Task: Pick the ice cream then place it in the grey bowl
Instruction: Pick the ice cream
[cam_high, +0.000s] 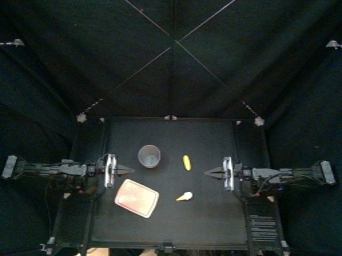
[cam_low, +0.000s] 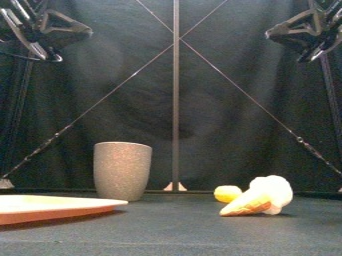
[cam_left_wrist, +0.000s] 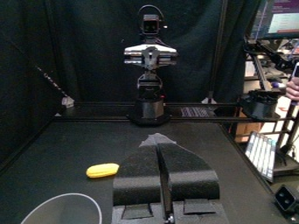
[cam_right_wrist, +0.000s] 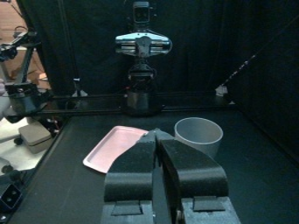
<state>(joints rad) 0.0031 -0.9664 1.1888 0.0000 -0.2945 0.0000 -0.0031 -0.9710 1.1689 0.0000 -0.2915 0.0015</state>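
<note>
1. black table, four things on it, all apart from each other.
2. left gripper raised at the table's left edge, fingers pressed together, holding nothing.
3. right gripper raised at the right edge, fingers pressed together too, holding nothing.
4. pink tray lies flat at front left, nothing on it.
5. grey speckled cup stands upright behind the tray, near mid table.
6. ice cream lies on its side just right of the tray, white scoop, tan cone, well apart from both grippers and outside the cup.
7. small yellow toy food right of the cup, behind the ice cream.
</note>
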